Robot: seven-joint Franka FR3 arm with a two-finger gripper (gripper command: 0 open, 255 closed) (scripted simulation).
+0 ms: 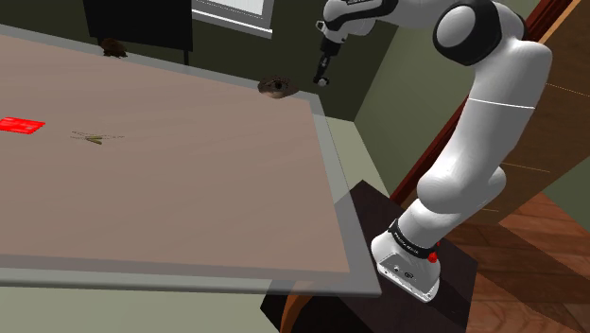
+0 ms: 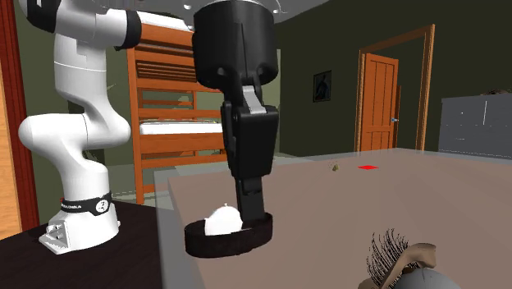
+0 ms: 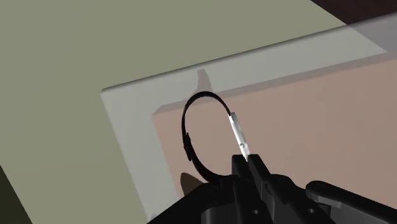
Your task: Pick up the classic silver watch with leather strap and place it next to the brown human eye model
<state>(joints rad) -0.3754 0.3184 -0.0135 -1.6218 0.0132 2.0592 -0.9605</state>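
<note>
Wrist view shows the gripper (image 3: 249,159) clamped on the watch (image 3: 236,132), whose black strap loops out ahead of it above the table (image 3: 318,114) corner. The eye model (image 1: 275,88) sits nearby, lower than the gripper.

You get soft, even, rather dim light in every view, and the worktop (image 1: 189,189) looks matte and flat. In the wrist view a faint shadow falls on its pale border beyond the watch (image 3: 236,130), with the dark brown eye model beside the hand (image 3: 248,158). Edges are crisp near and far.
</note>
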